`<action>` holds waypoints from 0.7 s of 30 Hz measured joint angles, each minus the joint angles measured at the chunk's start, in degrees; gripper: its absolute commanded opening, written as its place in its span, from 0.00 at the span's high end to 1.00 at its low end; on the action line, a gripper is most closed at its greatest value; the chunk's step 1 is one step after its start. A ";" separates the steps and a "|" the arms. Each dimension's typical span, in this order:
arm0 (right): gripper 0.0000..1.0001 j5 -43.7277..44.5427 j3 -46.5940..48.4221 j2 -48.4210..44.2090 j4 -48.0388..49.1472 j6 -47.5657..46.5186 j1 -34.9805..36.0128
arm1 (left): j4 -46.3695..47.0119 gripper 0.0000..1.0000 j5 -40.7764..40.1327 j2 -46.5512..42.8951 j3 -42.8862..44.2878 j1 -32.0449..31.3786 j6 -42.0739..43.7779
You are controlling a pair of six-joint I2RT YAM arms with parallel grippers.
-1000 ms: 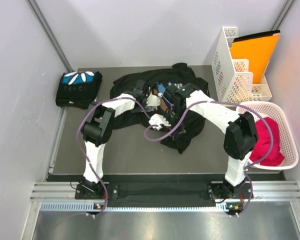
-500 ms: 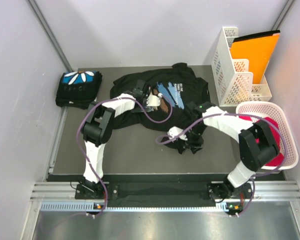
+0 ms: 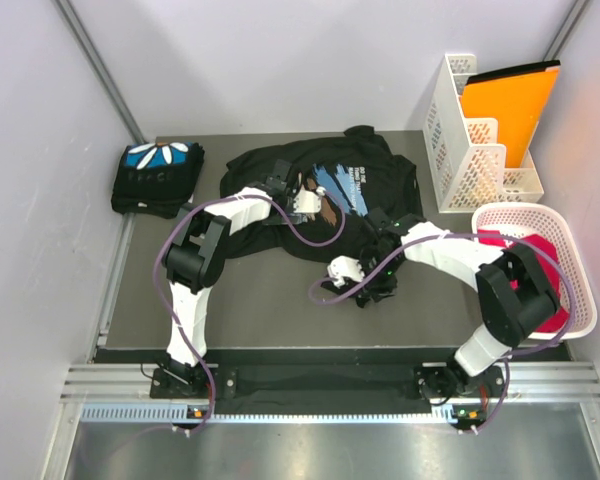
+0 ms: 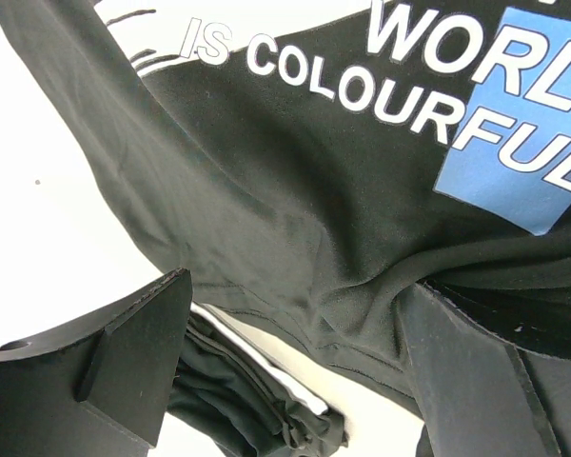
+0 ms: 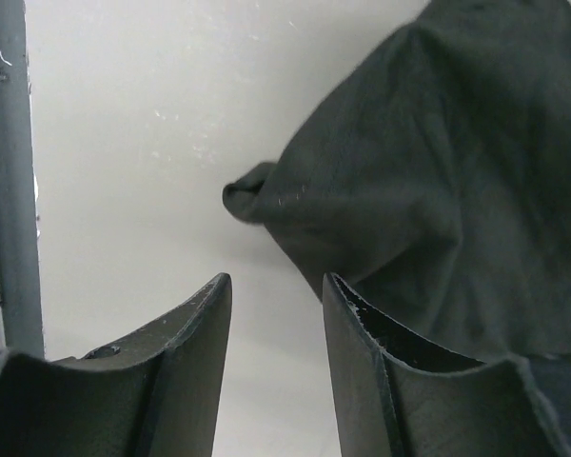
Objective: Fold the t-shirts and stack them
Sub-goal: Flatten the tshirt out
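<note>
Judging half done: seeing folded t-shirt (image 3: 157, 177) at far left corner of table (image 3: 240, 305), crumpled t-shirt (image 3: 355, 185) along far edge awaiting folding; holding left gripper (image 4: 297, 286) wide apart, right gripper (image 5: 277, 281) half-closed, both gripping nothing.

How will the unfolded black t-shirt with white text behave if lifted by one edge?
Probably floppy: the t-shirt lies crumpled in soft folds, so it should sag from the lifted point. Likely light, as the cloth looks thin. Pushed, it would probably bunch up rather than slide.
</note>
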 measured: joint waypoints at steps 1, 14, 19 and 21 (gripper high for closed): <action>0.55 -0.02 0.00 0.35 0.35 0.00 0.35 | 0.02 0.07 -0.02 0.00 -0.02 0.00 0.00; 0.58 -0.55 0.50 6.10 1.64 -1.11 2.08 | 0.72 0.07 -0.59 -0.09 -0.55 -0.04 0.07; 0.93 -0.20 2.23 7.87 2.05 -1.14 2.12 | 0.76 0.07 -0.59 -0.09 -0.55 -0.04 0.07; 1.00 0.39 3.10 8.61 2.49 -0.96 2.12 | 0.81 0.07 -0.57 -0.11 -0.55 -0.04 0.09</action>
